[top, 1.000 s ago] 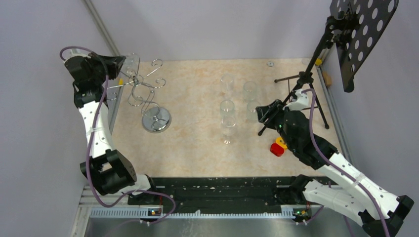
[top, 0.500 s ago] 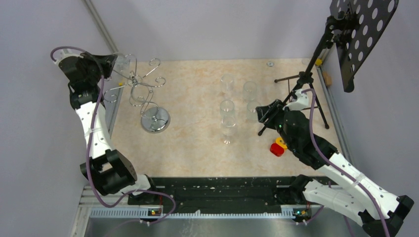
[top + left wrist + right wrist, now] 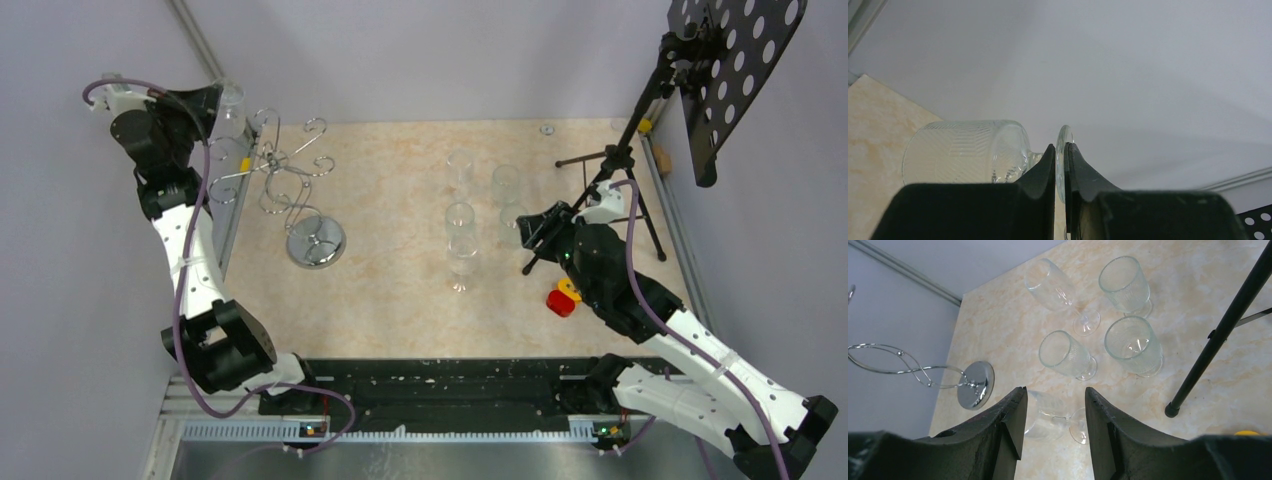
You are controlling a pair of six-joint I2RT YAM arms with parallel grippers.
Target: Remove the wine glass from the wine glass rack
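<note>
The chrome wine glass rack [image 3: 290, 180] stands at the back left on its round mirrored base [image 3: 316, 241]; it also shows in the right wrist view [image 3: 975, 385]. My left gripper [image 3: 212, 100] is raised left of the rack's looping arms. It is shut on the foot of a ribbed wine glass [image 3: 230, 100]. In the left wrist view the foot disc [image 3: 1064, 150] is pinched between the fingers, the bowl [image 3: 965, 152] lies sideways to the left, and no wire is around it. My right gripper [image 3: 530, 228] is open and empty, beside the glasses on the table.
Several clear glasses [image 3: 460, 215] stand mid-table; one stands below my right gripper [image 3: 1054, 395]. A black tripod music stand [image 3: 610, 160] with a perforated plate [image 3: 730, 60] is at the back right. A red and yellow object [image 3: 562, 298] lies near the right arm.
My left gripper has moved up and to the left with the wine glass, away from the rack's arms. The rack stands in the same place. The right arm has not moved.
</note>
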